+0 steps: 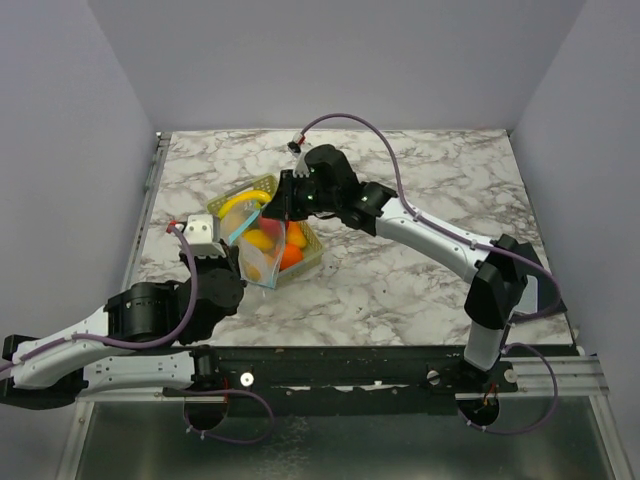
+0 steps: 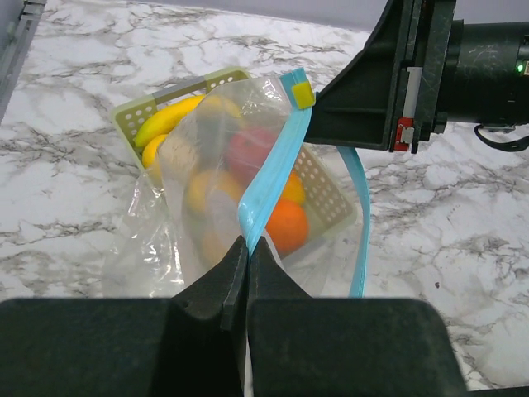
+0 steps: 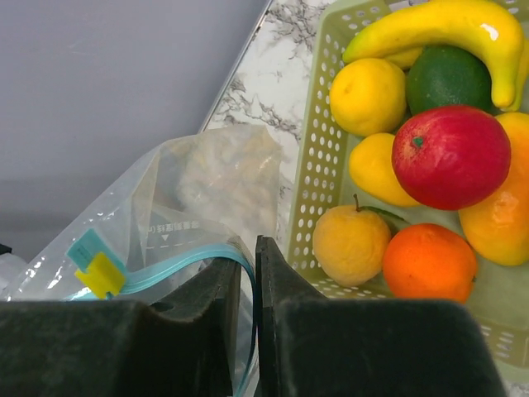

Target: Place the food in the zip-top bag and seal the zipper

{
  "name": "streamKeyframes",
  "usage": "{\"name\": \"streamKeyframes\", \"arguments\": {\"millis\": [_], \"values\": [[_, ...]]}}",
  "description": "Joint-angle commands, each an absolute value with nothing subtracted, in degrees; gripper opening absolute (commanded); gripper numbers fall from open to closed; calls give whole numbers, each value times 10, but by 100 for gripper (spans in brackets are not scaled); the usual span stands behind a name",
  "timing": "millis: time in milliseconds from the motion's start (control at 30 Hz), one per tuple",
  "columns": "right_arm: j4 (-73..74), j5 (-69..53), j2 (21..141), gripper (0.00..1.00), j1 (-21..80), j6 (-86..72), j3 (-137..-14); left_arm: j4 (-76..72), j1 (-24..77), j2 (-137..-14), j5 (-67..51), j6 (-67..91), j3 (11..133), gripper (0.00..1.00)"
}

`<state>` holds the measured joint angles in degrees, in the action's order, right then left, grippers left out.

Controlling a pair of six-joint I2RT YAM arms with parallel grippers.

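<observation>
**Bag held by its zipper beside a full basket**

The zip-top bag [image 3: 215, 174] hangs clear and crinkled against the near-left side of the basket [image 3: 318, 165]. The 2 pincers hold it up between them. Its zipper [image 2: 269, 182] runs as a taut light blue strip from one pincer to the other. A 2nd blue lip droops loose beside it, so the mouth is parted. 1 yellow slider [image 3: 99, 275] sits on the strip near the right pincer's end.

The left pincer [image 2: 248, 248] is pressed together on the lower end of the zipper. The right pincer [image 3: 246, 281] has its fingers a narrow slit apart, and the blue strip runs into that slit. I cannot tell whether they bite on it.

The food lies in the pale yellow-green slotted basket, not in the bag. The right wrist view shows 9 pieces:
- 2 bananas [image 3: 463, 25]
- 1 red apple [image 3: 450, 157]
- 1 orange [image 3: 428, 260]
- 1 dark green round piece [image 3: 446, 78]
- 2 yellow lemons [image 3: 368, 95]
- 1 pale yellow fruit with a stem [image 3: 351, 244]
- 1 orange-yellow piece [image 3: 500, 198] at the right edge

The basket stands left of centre on a white bench [image 1: 400, 290] veined with grey marble. Plain pale grey walls [image 1: 330, 60] close it in on 3 sides. A black rail [image 1: 330, 375] at the near edge carries the 2 arm bases.
</observation>
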<state>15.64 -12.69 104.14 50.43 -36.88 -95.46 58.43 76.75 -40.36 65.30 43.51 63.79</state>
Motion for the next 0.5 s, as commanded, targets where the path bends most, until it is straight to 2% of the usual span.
{"name": "streamKeyframes", "arguments": {"millis": [0, 67, 233, 467], "values": [[168, -113, 1072, 17, 494, -347, -982, 611, 771, -392, 698, 465, 622, 0], [169, -111, 1072, 22, 494, -345, -982, 611, 771, -391, 702, 466, 617, 0], [179, -113, 1059, 41, 494, -335, -981, 616, 771, -394, 713, 472, 607, 0], [189, -116, 1017, 47, 494, -327, -962, 618, 772, -392, 725, 476, 600, 0]]}}
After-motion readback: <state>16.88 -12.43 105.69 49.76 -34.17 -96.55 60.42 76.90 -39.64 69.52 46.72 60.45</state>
